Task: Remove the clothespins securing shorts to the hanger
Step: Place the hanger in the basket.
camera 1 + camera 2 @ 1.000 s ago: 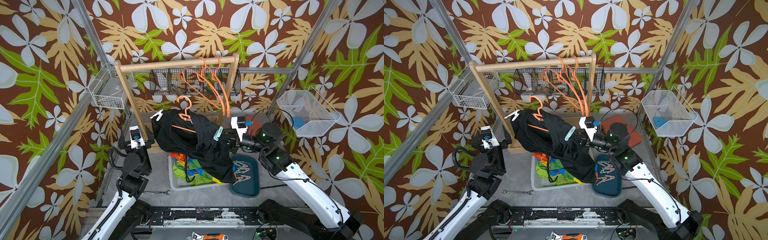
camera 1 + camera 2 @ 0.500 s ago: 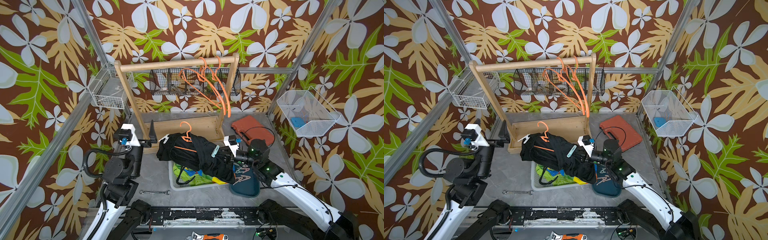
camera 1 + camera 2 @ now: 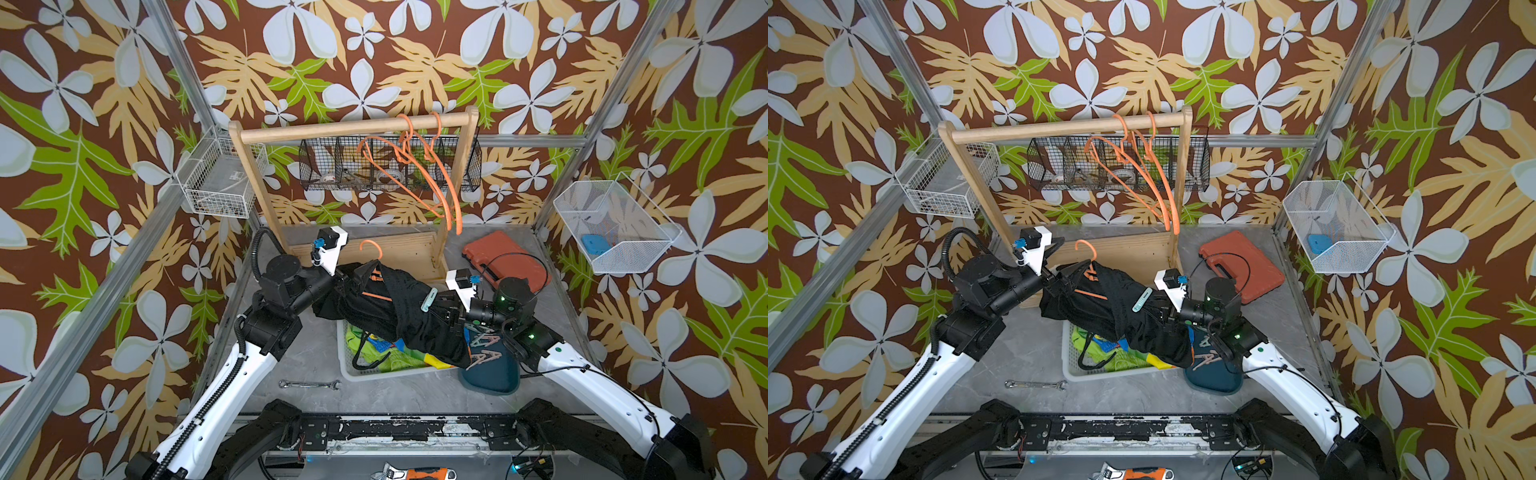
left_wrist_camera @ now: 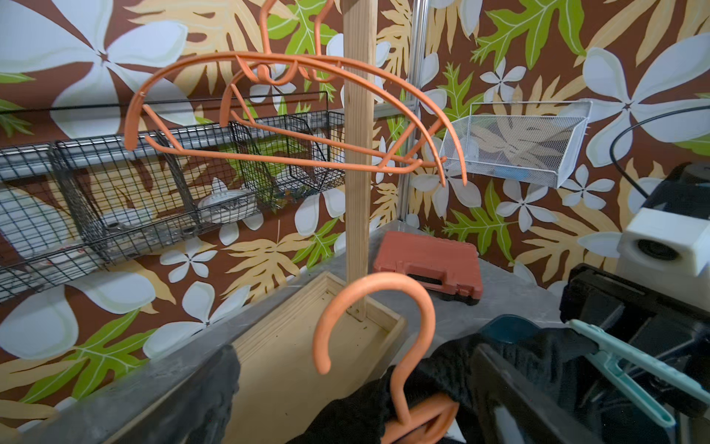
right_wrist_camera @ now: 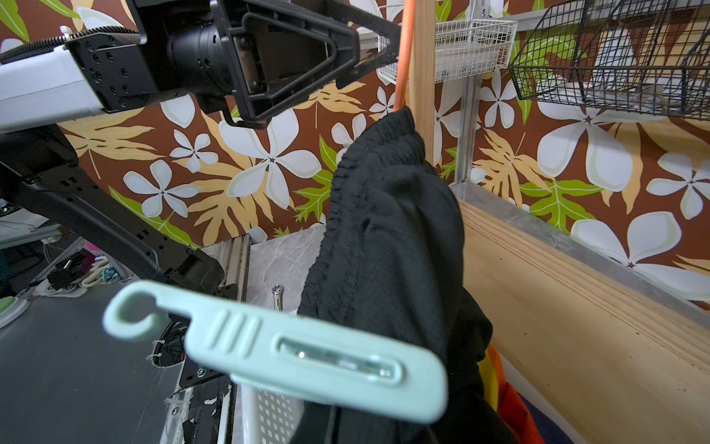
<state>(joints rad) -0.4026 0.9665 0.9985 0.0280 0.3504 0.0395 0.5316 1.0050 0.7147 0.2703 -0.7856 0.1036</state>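
- Nearest, an orange-handled adjustable wrench [image 3: 415, 473] lies by the robot's base rail.
- Beyond it a slim spanner [image 3: 309, 384] lies flat on the grey counter [image 3: 299, 353], on the left arm's side of a white basket [image 3: 344, 358].
- The basket holds the lime green shorts [image 3: 388, 365] and the colour-blocked shorts [image 3: 438, 362], bunched together.
- Just beside the basket, on the right arm's side, sits a dark teal dish [image 3: 494, 376] with several loose clothespins [image 3: 482, 341], beige and mint, lying in it.
- Above the basket's far half, the black shorts [image 3: 399, 316] are slung between the two arms. Their lower end droops toward the basket's corner next to the dish.
- The right gripper [image 3: 441, 308] is clenched on a mint clothespin [image 5: 292, 353] that lies against the black cloth. I cannot tell whether its tips bite the fabric.
- The left gripper [image 3: 345, 277] is released. Its fingers [image 4: 499, 388] stand wide apart on either side of the orange hanger [image 4: 378, 319] and the waistband.
- The hanger's hook rises free above the shorts, off the rail.
- Behind stands a wooden rack [image 3: 332, 126], with empty hangers [image 3: 436, 174] hung near its post on the right arm's side.
- A red case [image 3: 507, 257] lies on the counter beyond the right arm.
- Farthest, a black wire basket [image 3: 332, 166] is on the back wall and a white wire basket [image 3: 216, 183] and a white mesh bin [image 3: 623, 249] on the side walls.
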